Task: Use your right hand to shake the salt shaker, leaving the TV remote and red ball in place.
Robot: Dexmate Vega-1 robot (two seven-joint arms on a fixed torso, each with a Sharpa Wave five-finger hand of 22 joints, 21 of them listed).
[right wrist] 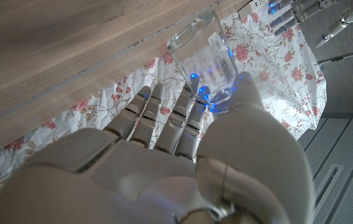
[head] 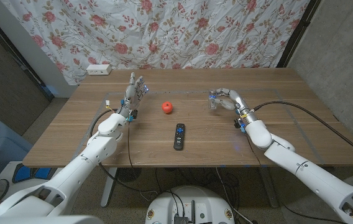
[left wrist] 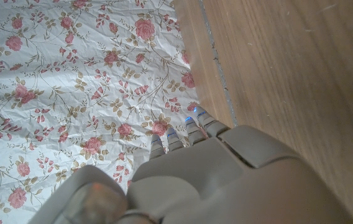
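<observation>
My right hand (head: 227, 98) grips the clear glass salt shaker (head: 214, 103) at the table's far right-middle. In the right wrist view the salt shaker (right wrist: 204, 53) sits between the fingers (right wrist: 164, 121) and thumb of my right hand (right wrist: 183, 155), tilted over the wood. The red ball (head: 166, 107) lies near the table's centre. Just nearer me lies the black TV remote (head: 179, 135), pointing lengthwise toward the robot. My left hand (head: 133, 93) stands upright with fingers apart at the far left, holding nothing, also seen as my left hand (left wrist: 226, 180) from behind.
A white power strip (head: 99, 70) lies at the table's far left corner. A floral curtain (head: 164, 31) hangs behind the wooden table (head: 288, 137). Cables run across the table by each arm.
</observation>
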